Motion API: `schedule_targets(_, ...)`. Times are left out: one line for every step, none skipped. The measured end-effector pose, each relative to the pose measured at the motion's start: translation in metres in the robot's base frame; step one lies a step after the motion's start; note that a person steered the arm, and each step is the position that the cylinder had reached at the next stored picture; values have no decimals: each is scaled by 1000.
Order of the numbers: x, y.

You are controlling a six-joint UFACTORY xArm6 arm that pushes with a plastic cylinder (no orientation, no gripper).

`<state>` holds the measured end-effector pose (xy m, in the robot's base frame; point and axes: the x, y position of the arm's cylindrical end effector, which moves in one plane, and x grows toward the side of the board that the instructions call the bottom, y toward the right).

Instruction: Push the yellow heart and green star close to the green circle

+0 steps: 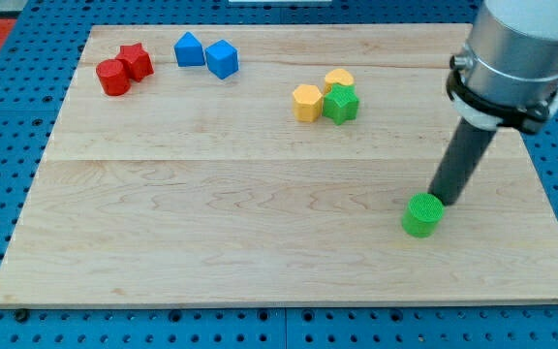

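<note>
Your tip (441, 202) has no jaws to open or close; it is a bare rod, holding nothing, and it stands just beside the green circle (422, 215), at that block's upper right edge, touching or nearly so. From the tip, the two blocks you must move lie up the board and toward the view's left: the green star (341, 104) first, with the yellow heart (339, 79) touching it just behind. A yellow hexagon (307, 102) sits against the star's left. I judge you must go round behind that cluster before pushing back toward the circle.
</note>
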<state>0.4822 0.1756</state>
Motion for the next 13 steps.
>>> schedule_targets(-59, -9)
schedule_targets(-139, -24)
schedule_targets(-186, -45)
schedule_targets(-208, -93)
schedule_targets(-196, -107)
schedule_targets(-173, -107)
schedule_targets(-136, -103)
schedule_targets(-96, -101)
schedule_targets(-51, -90)
schedule_targets(-8, -78)
schedule_targets(7, -77)
schedule_targets(2, -153)
schedule_targets(46, -148)
